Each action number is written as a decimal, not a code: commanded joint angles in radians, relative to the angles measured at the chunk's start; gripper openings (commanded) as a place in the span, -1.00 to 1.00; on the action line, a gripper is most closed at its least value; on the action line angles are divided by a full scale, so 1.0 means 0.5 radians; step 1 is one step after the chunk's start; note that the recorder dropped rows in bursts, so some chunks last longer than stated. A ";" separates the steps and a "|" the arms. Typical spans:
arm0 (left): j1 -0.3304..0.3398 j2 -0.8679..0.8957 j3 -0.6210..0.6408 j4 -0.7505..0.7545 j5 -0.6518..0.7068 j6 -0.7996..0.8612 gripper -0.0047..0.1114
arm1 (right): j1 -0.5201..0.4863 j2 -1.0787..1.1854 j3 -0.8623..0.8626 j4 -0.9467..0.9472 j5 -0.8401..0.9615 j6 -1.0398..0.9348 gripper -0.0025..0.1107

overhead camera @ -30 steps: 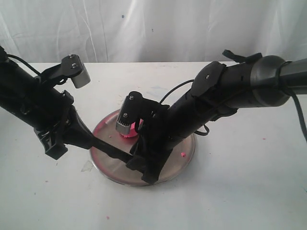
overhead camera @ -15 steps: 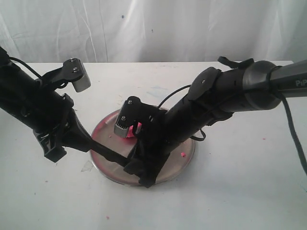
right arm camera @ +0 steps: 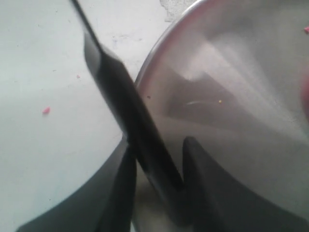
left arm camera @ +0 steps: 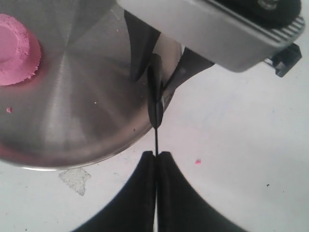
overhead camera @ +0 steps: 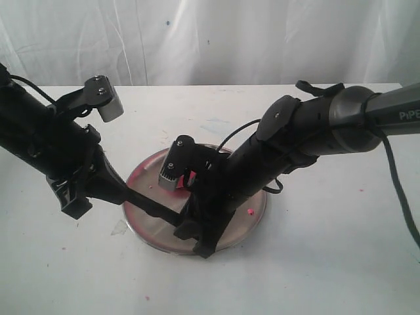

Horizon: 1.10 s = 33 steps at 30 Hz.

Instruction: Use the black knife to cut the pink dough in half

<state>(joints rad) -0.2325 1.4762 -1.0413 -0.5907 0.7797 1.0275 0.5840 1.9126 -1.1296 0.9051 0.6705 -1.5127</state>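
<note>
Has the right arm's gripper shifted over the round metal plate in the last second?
Barely. Against the round metal plate, the right gripper holds near the front rim; only the arm's wrist has eased slightly forward.

Pink dough: bright pink. Black knife: glossy black. Plate: brushed silver, pink-smeared rim. Table: white, pink specks. Backdrop: white cloth.

The left gripper has its two dark fingers pressed together on the thin blade of the black knife. Beyond the fingertips the knife widens into its handle, which lies over the rim of the metal plate. The pink dough sits on the plate, well away from the jaws.
</note>
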 commanded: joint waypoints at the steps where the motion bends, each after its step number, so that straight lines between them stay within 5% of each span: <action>1: 0.000 -0.021 -0.001 -0.058 0.032 -0.008 -0.92 | -0.012 -0.006 0.006 -0.008 -0.016 -0.003 -0.65; 5: 0.000 -0.021 -0.001 -0.019 0.028 -0.008 -0.92 | -0.012 -0.018 0.006 -0.008 -0.031 0.033 -0.91; 9: 0.000 -0.021 -0.001 0.017 -0.001 -0.023 -0.91 | -0.012 -0.066 0.002 -0.054 -0.041 0.120 -0.96; 19: 0.000 -0.021 -0.001 0.008 -0.210 -0.105 -0.04 | -0.012 -0.223 -0.032 -0.527 -0.108 0.702 -0.96; 33: 0.000 -0.029 -0.001 0.071 -0.287 -0.290 -0.05 | -0.012 -0.301 -0.051 -1.164 -0.131 1.597 -0.96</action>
<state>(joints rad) -0.2325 1.4723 -1.0413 -0.5617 0.6289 0.9268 0.5824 1.7730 -1.1466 0.4085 0.6088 -0.8172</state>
